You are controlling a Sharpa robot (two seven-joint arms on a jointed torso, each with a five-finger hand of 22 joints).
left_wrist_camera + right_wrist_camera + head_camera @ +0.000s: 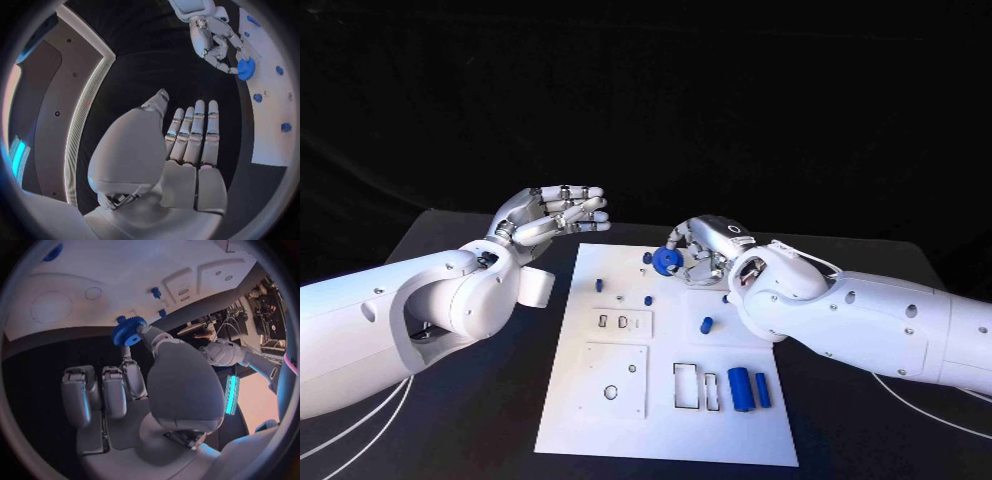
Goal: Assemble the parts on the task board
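The white task board (625,420) lies in the middle of the black table. My right hand (705,246) hovers over the board's far edge and pinches a blue gear (666,262) between thumb and a finger; the gear (129,332) is plain in the right wrist view, just above the board (125,280). My left hand (554,214) is raised beside the board's far left corner, fingers close together and partly curled, holding nothing; its bare palm (187,150) shows in the left wrist view, with the gear (245,69) beyond it.
Small blue pegs (599,284) (648,299) (705,324) stand on the board's far half. Two blue cylinders (740,388) (762,389) lie at its near right, next to rectangular recesses (692,385). A square plate with holes (615,378) sits at near left.
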